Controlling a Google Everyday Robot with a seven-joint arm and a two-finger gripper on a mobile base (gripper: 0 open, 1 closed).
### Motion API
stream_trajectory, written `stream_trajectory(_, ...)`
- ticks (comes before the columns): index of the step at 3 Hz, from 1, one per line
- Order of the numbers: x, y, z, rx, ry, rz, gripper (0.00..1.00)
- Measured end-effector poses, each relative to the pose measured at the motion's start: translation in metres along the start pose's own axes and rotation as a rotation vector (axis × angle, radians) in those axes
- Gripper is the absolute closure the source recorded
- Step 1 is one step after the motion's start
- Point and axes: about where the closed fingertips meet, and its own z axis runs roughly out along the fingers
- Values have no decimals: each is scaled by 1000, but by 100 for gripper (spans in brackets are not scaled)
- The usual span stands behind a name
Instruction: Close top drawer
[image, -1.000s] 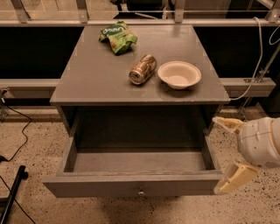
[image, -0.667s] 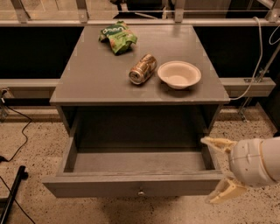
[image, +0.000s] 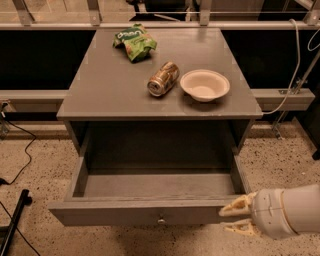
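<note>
The top drawer looked stiff and light; its front panel suited a flat push. The gripper sat at five o'clock, fingers apart.

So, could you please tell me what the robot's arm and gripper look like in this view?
The gripper, at the lower right by the right end of the top drawer front, has two short, tapered, pale yellowish fingers. Behind them the arm is a thick, smooth, rounded white casing. No cables or markings show on it.

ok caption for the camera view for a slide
Gripper at the right end of the open top drawer front panel, fingers apart.
</note>
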Motion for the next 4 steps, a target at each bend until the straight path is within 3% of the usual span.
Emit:
stream_trajectory(1,14,12,22,-20,-23,11,85)
stream_trajectory(2,27,22,55,-25,-45,28,100)
stream_trajectory(3,37,22,86,9,-35,25,100)
stream_trajectory(4,30,-5,111,81,-45,9,100)
